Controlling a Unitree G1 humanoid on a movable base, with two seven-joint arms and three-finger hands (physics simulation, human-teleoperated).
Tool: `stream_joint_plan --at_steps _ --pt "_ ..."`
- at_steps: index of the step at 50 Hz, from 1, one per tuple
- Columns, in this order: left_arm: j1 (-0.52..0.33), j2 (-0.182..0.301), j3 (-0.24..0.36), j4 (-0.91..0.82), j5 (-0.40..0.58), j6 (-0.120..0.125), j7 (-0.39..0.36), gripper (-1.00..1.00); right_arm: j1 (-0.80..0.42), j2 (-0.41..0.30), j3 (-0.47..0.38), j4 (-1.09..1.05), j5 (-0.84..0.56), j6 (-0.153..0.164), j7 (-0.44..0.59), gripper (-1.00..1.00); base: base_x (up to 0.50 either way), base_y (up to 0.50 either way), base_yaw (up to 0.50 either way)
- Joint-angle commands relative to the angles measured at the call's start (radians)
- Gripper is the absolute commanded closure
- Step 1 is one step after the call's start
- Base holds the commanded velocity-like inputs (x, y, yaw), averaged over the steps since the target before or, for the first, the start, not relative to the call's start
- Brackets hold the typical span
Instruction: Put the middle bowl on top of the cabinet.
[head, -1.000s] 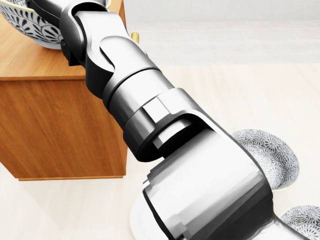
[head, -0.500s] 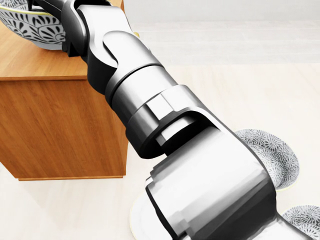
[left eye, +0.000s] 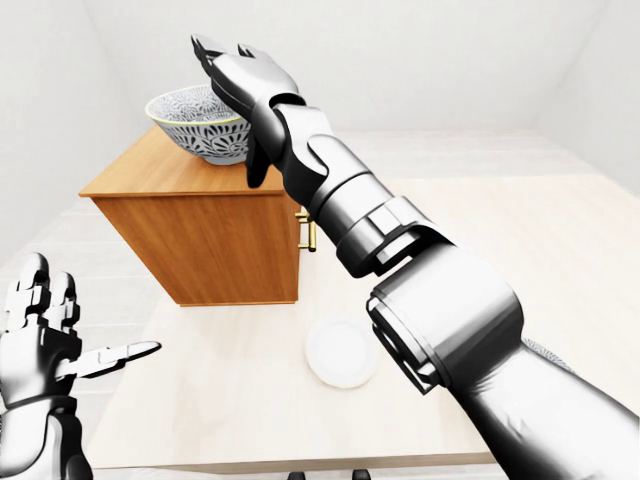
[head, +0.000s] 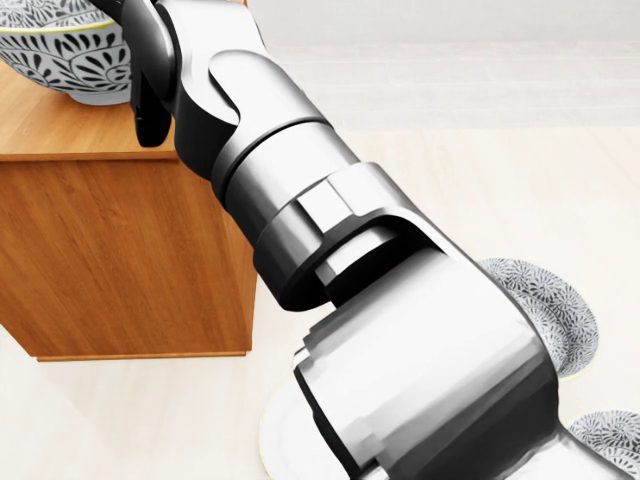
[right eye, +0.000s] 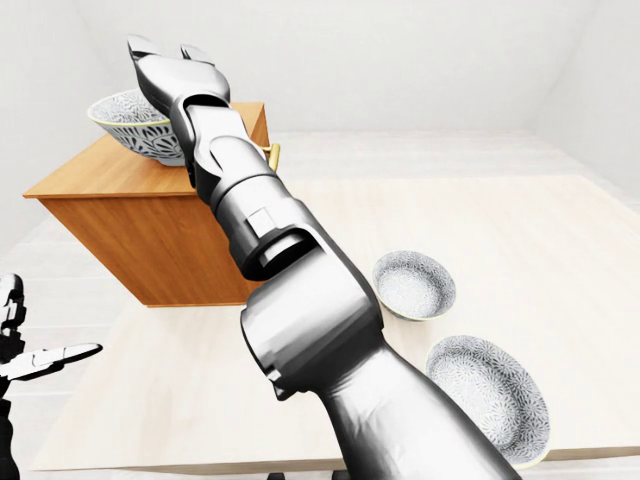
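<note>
The patterned blue-and-white bowl (left eye: 193, 120) stands upright on the wooden cabinet (left eye: 215, 235) in the upper left of the left-eye view. My right hand (left eye: 222, 52) is open just right of the bowl's rim and above it, fingers stretched upward and closed on nothing. The right arm fills the middle of every view. My left hand (left eye: 60, 325) hangs open at the lower left, one finger pointing right, holding nothing. Two more patterned bowls, one smaller (right eye: 413, 283) and one larger (right eye: 488, 397), rest on the table at the right of the right-eye view.
A small white plate (left eye: 340, 352) lies on the pale table (left eye: 230, 400) below the cabinet. The cabinet has a brass handle (left eye: 309, 235) on its right side. White walls and floor surround the table.
In the head view the bowl has shifted down and settled level on the cabinet top. My right forearm has moved slightly up and right.
</note>
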Motion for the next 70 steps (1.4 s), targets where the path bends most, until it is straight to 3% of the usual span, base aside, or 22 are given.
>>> stream_joint_plan --at_steps 1,18,24,33,45,49,58,70 --pt "-0.002 0.002 -0.014 0.025 0.010 -0.018 0.007 -1.00 -0.006 -0.002 0.005 0.015 0.015 0.000 0.024 -1.00 0.00 0.00 0.00" --pt "-0.009 0.012 -0.026 0.045 0.005 -0.018 0.019 -1.00 -0.088 -0.048 -0.017 0.001 0.048 0.000 0.060 -1.00 0.00 0.00 0.00" --pt "0.006 0.007 -0.021 -0.002 -0.006 0.007 0.024 -1.00 -0.124 -0.077 -0.027 -0.003 0.073 0.000 0.069 -1.00 0.00 0.00 0.00" --pt "0.020 -0.005 -0.015 -0.045 -0.002 0.026 0.024 -1.00 -0.146 -0.093 -0.029 -0.001 0.104 0.000 0.071 -1.00 0.00 0.00 0.00" --pt "0.004 -0.001 -0.008 -0.028 -0.001 0.031 0.019 -1.00 -0.165 -0.123 -0.023 -0.001 0.121 0.000 0.076 -1.00 0.00 0.00 0.00" --pt "0.008 -0.003 -0.006 -0.024 -0.001 0.023 0.016 -1.00 -0.177 -0.147 -0.027 -0.001 0.128 0.000 0.083 -1.00 0.00 0.00 0.00" --pt "0.018 -0.010 -0.003 -0.063 -0.007 0.042 0.020 -1.00 -0.208 -0.214 -0.035 -0.002 0.141 0.000 0.104 -1.00 0.00 0.00 0.00" --pt "0.020 -0.020 -0.007 -0.074 -0.001 0.044 0.019 -1.00 -0.242 -0.290 -0.054 -0.002 0.161 0.000 0.111 -1.00 0.00 0.00 0.00"
